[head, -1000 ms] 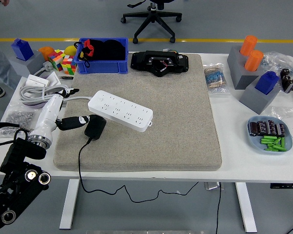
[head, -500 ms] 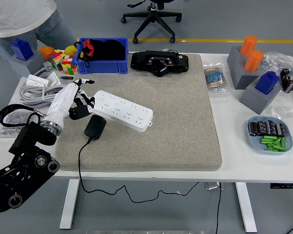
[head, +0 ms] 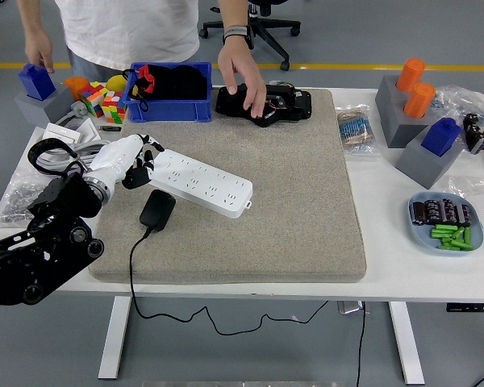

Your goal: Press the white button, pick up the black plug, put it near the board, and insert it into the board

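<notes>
A white power strip (head: pixel 200 182) lies slanted on the grey mat (head: pixel 250 218). My left hand (head: pixel 139 161) hovers at the strip's left end, its fingers curled downward and touching or nearly touching that end, holding nothing. The black plug (head: pixel 157 209) lies on the mat just below the strip, its black cable (head: pixel 133 266) trailing off the table's near edge. My right hand is out of view.
A person stands at the far side with one hand on a black device (head: pixel 266 103) and the other near a blue block (head: pixel 37 80). A blue bin (head: pixel 169 106), puzzle cubes (head: pixel 106 105), grey holders (head: pixel 415 113) and a blue dish (head: pixel 445 222) ring the mat.
My left hand closed at the strip's left end. A person stepped up to the far side and laid a hand on the black device.
</notes>
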Controlling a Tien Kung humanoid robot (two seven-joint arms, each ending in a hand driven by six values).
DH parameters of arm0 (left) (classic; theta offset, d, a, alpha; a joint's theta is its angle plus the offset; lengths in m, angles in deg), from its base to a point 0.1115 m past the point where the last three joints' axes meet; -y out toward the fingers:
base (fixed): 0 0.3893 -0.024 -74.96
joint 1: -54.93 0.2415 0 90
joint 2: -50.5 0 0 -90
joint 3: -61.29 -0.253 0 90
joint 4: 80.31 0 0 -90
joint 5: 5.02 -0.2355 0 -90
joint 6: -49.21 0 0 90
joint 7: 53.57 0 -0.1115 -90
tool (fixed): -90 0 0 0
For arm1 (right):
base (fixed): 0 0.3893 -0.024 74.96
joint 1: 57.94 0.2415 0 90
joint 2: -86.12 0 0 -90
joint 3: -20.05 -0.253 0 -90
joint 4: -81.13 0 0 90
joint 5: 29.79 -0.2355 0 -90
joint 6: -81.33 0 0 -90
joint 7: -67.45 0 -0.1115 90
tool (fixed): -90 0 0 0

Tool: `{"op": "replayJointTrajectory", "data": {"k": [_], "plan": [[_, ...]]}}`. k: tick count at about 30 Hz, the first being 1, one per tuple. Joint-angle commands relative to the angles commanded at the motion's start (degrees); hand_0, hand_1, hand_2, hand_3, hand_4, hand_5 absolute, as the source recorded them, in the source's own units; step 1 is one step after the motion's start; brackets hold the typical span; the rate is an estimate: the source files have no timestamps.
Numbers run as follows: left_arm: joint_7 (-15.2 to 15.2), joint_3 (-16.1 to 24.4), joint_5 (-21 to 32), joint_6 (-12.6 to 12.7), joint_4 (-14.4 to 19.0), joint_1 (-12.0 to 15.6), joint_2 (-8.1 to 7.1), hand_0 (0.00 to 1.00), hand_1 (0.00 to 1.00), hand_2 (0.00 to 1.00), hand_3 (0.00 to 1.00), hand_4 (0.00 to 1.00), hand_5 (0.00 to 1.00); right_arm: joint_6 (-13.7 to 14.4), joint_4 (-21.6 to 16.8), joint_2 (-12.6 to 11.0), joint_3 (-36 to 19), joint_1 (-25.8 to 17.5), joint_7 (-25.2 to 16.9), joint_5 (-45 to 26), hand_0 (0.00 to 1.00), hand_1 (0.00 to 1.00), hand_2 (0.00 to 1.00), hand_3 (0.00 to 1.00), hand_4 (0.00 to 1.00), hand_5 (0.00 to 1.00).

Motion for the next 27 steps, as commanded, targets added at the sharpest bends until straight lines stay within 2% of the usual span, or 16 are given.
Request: {"op": "replayJointTrajectory", "data": {"k": [16, 27], "plan": [[0.73, -10.17, 4.32, -0.9, -7.18, -6.62, 2.53, 0.06, 0.053, 0.097, 0.693, 0.002, 0.002, 0.0, 0.13, -0.13, 0.63, -0.04, 0.05, -0.51, 0.631, 0.604, 0.603, 0.586, 0.657, 0.403], [1.01, -12.29, 5.08, -0.99, -10.4, -8.32, 4.13, 0.051, 0.05, 0.096, 0.695, 0.002, 0.002, 0.0, 0.1, -0.18, 0.88, 0.02, 0.05, -0.72, 0.631, 0.603, 0.603, 0.586, 0.657, 0.403]]}}
